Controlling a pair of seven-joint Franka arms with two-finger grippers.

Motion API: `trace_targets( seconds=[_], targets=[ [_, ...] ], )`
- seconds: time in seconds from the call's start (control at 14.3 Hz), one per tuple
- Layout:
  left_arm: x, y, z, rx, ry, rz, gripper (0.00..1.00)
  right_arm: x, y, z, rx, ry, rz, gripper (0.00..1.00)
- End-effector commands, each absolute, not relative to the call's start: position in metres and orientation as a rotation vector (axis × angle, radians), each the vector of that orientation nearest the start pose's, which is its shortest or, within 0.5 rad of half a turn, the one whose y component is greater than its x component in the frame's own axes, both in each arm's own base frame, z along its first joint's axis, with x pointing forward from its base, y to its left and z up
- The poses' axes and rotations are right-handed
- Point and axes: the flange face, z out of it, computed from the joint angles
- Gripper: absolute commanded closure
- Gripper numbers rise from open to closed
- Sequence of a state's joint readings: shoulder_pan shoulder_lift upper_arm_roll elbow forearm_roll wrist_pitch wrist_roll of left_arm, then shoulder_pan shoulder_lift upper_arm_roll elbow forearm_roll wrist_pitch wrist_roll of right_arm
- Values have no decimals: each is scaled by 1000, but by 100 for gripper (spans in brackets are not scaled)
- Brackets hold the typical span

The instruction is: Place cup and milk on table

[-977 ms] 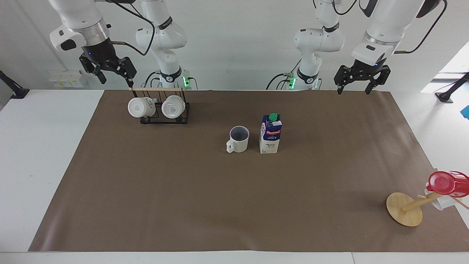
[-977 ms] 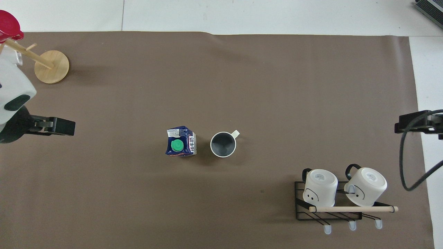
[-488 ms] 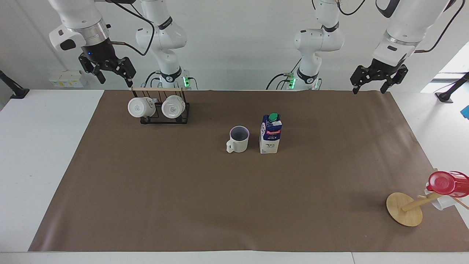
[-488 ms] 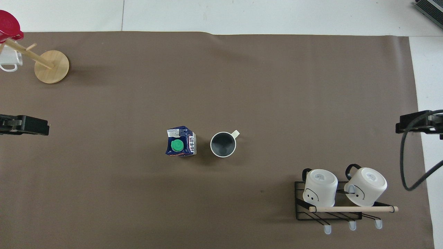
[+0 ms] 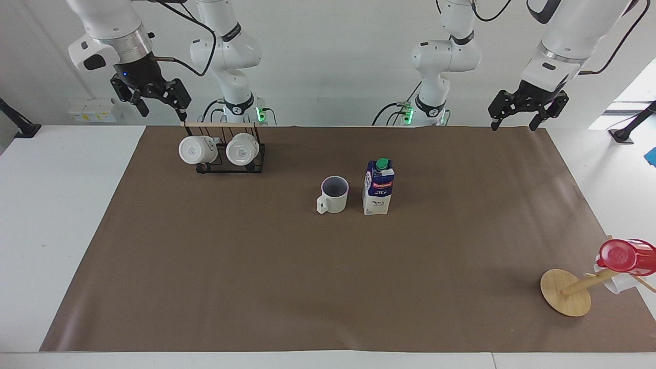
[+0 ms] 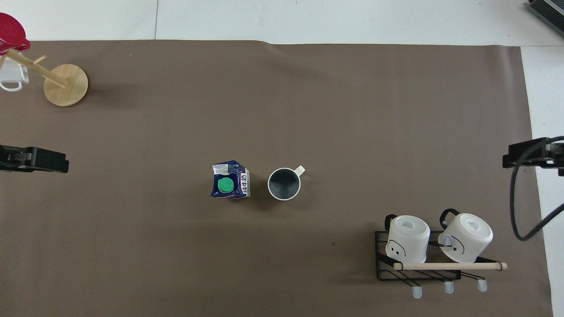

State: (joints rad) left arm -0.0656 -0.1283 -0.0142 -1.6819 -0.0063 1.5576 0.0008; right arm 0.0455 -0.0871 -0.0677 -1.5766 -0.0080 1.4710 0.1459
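Note:
The cream-white cup (image 5: 334, 195) stands upright on the brown paper of the table (image 5: 205, 266), handle away from the robots. The blue-and-white milk carton (image 5: 378, 187) stands upright beside it, toward the left arm's end. They stand close together but apart. In the overhead view the cup (image 6: 284, 183) shows its dark inside and the milk (image 6: 230, 180) its green cap. My left gripper (image 5: 513, 123) hangs open and empty over the paper's edge nearest the left arm. My right gripper (image 5: 160, 110) hangs open and empty above the paper's edge near the mug rack.
A black wire rack (image 5: 230, 160) with two white mugs stands near the right arm's base. A tilted wooden mug tree (image 5: 566, 292) with a red cup (image 5: 626, 256) sits at the left arm's end, far from the robots.
My left gripper has drawn back toward its end of the table, then shifted slightly. My right gripper has barely moved. Cup and milk have not moved.

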Motion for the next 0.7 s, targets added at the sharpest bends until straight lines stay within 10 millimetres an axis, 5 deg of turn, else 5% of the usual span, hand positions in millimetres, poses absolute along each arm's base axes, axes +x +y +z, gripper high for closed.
trace_targets(
  seconds=[0.0, 0.63],
  targets=[
    [510, -42, 643, -3166, 145, 16, 0, 518, -16, 663, -3110, 282, 48, 0],
    [503, -45, 643, -3165, 152, 21, 0, 510, -13, 676, -3104, 260, 10, 0]
  ],
)
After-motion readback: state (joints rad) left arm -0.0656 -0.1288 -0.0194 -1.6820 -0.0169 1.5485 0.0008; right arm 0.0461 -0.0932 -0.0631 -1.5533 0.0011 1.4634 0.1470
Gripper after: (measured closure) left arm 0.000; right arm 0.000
